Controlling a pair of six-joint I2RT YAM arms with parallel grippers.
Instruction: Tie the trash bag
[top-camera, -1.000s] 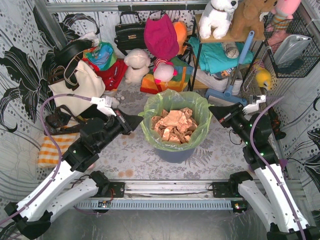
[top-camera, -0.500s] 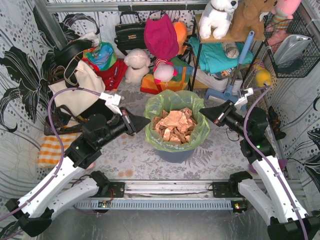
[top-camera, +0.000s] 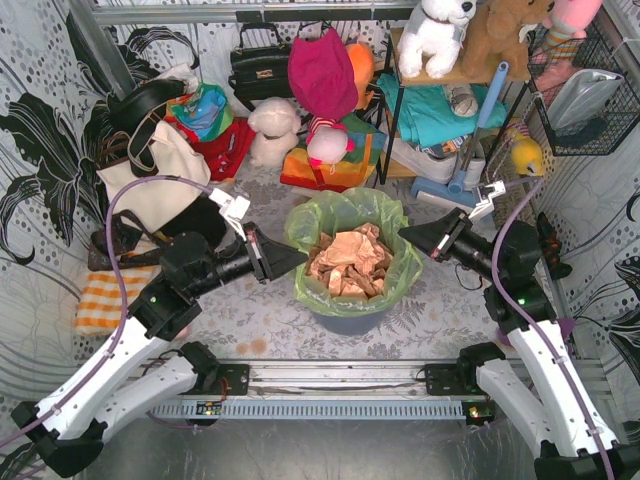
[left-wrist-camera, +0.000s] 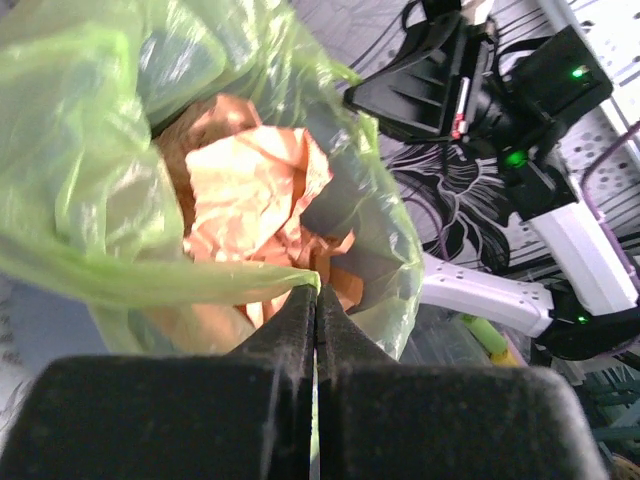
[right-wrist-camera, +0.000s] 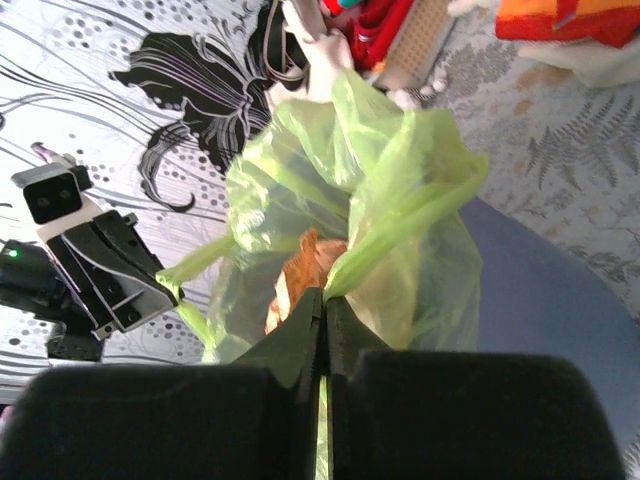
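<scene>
The trash bag is thin light-green plastic lining a round blue-grey bin, with crumpled tan paper inside. My left gripper is shut on the bag's left rim; in the left wrist view its tips pinch a stretched green fold. My right gripper is shut on the right rim; in the right wrist view its tips clamp a taut green strip. Both pinched rims are drawn in over the paper, towards each other.
A white tote bag and an orange checked cloth lie at left. Plush toys, a black handbag and a shelf crowd the back. A wire basket hangs at right. The rail runs along the near edge.
Both grippers moved inward towards the bin's middle, pulling the bag's left and right rims with them. The bag mouth has narrowed over the paper.
</scene>
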